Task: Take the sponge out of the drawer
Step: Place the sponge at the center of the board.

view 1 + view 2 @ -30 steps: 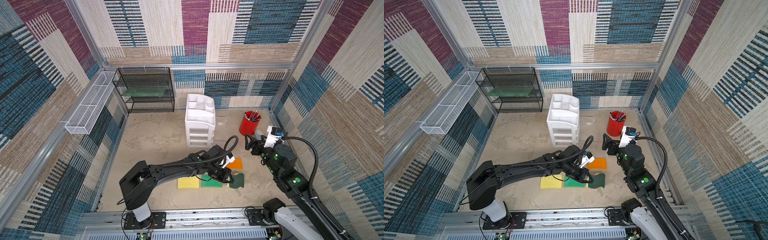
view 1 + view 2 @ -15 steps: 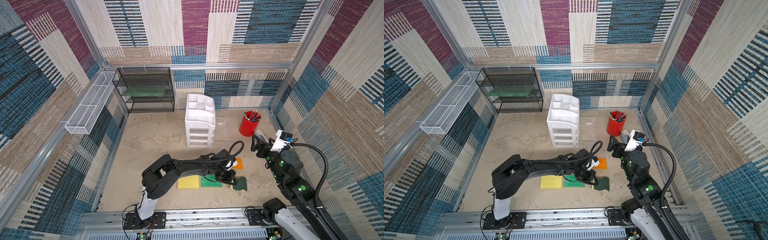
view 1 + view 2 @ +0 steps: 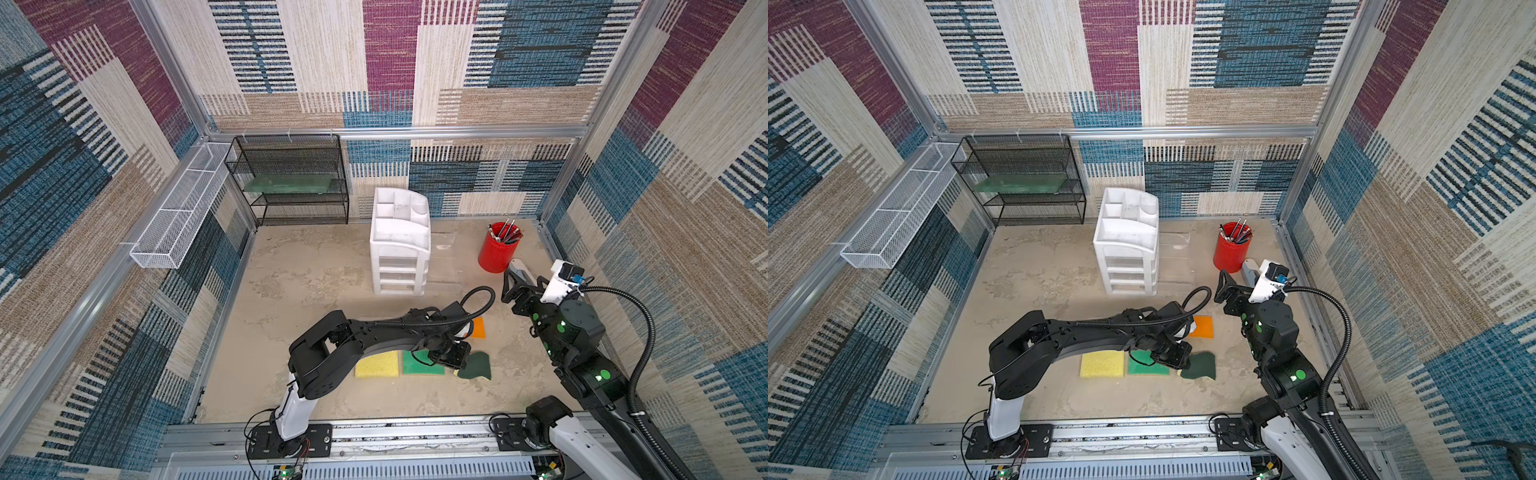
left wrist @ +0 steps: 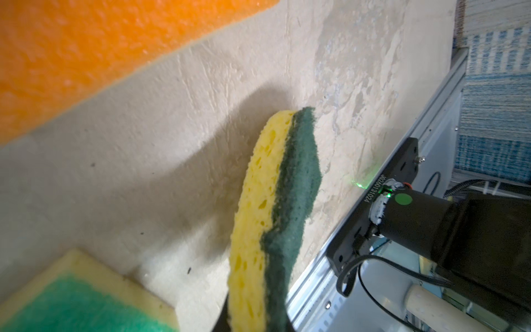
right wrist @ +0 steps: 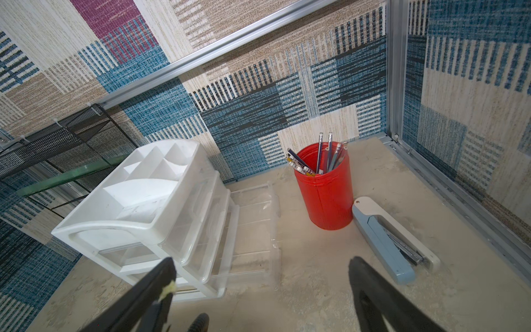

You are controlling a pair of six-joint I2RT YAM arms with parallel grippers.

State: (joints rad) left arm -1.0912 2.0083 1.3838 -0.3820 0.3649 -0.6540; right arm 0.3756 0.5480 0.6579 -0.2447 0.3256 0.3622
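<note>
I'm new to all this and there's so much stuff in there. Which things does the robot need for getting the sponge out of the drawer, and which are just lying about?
Part of the job:
- drawer tower
- yellow-and-green sponge, gripped by the left gripper
- right gripper, open, empty

Just lying about:
- orange sponge
- yellow sponge
- green sponge
- red pencil cup
- stapler
- black mesh shelf
- white wire basket

The beige mottled table [image 3: 316,286] carries a white drawer [image 3: 400,245] at the middle, a red cup [image 3: 496,253] right of it, a stapler [image 5: 393,238] just beside the cup, a black shelf [image 3: 291,183] far left, and 3 flat sponges near: yellow [image 3: 376,365], green [image 3: 417,361], orange [image 3: 478,327].
</note>
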